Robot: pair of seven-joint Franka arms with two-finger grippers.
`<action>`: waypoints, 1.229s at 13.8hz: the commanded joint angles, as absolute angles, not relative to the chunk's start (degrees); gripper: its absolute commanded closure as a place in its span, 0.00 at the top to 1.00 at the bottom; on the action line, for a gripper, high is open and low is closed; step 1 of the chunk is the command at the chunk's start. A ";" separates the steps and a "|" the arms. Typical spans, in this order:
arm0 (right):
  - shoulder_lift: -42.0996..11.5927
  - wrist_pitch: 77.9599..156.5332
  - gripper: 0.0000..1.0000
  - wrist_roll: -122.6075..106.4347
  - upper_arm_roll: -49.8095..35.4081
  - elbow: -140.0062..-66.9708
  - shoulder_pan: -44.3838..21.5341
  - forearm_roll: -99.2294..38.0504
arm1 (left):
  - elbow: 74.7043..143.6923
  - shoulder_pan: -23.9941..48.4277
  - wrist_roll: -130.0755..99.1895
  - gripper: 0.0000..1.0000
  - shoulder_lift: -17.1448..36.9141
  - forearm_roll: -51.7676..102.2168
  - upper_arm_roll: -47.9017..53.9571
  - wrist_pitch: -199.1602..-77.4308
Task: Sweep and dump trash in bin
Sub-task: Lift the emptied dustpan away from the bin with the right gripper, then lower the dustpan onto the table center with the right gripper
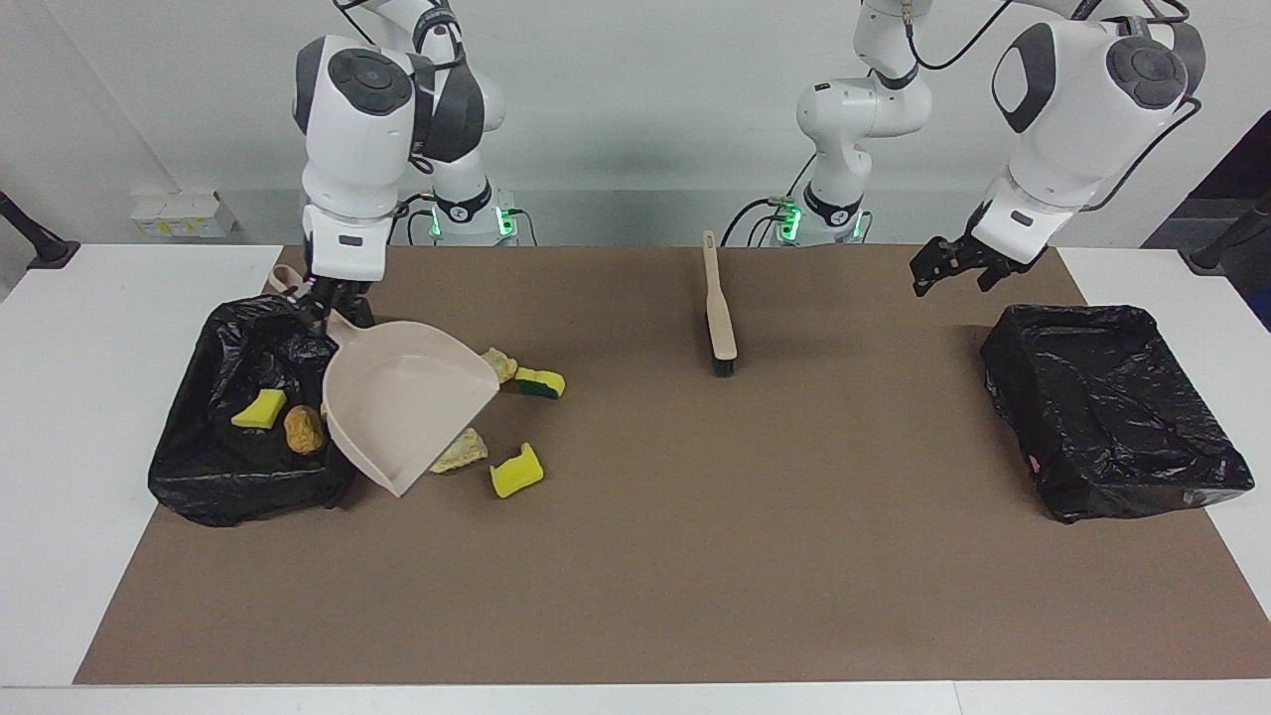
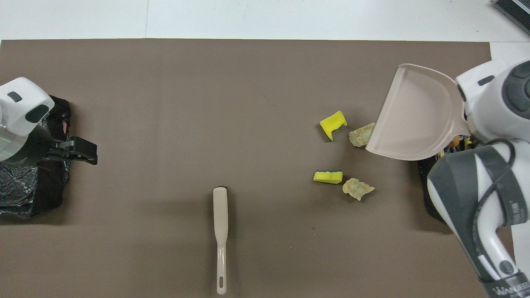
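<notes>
Two black-lined bins, one at each end of the table: one at the right arm's end, one at the left arm's end. One beige dustpan, one brush.

Trash count visible: seven pieces. Three in the right-end bin: a yellow sponge piece, a brown lump and a beige chunk. Four on the brown mat beside that bin: a green-backed sponge, a curled yellow sponge, and two beige chunks, one and another, one of them partly covered by the pan. The beige chunk in the bin was only partly seen.

Right gripper was pinching the dustpan's handle, the empty pan held tilted over the mat between the bin and the loose scraps.

Left gripper hovered with fingers spread, holding nothing, over the mat near the other bin, well apart from all trash. The brush lay on the mat mid-table, untouched.
</notes>
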State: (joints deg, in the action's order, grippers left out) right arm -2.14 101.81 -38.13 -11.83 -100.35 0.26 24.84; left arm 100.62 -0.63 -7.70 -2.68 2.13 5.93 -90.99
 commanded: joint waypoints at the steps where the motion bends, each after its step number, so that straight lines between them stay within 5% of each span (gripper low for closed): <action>1: -8.15 102.74 0.00 -23.09 -11.78 -94.94 -5.25 21.10 | 99.68 0.70 -7.29 1.00 -5.09 2.72 4.31 -90.97; 5: -19.40 103.01 0.00 -1.45 -11.78 -81.86 -12.47 16.02 | 90.98 0.70 -7.82 1.00 -4.92 2.46 4.92 -83.68; 9: -31.44 102.39 0.00 19.73 -11.87 -67.09 -20.38 15.12 | 92.72 0.44 -7.47 1.00 -6.59 2.37 4.84 -83.85; 14: -44.45 103.18 0.00 38.99 -11.86 -55.93 -27.93 15.12 | 92.29 0.26 -7.82 1.00 -6.42 2.29 4.57 -84.11; 17: -47.37 105.28 0.00 44.36 -12.13 -53.88 -30.06 14.07 | 92.29 -0.17 -7.82 1.00 -6.42 2.29 4.57 -84.20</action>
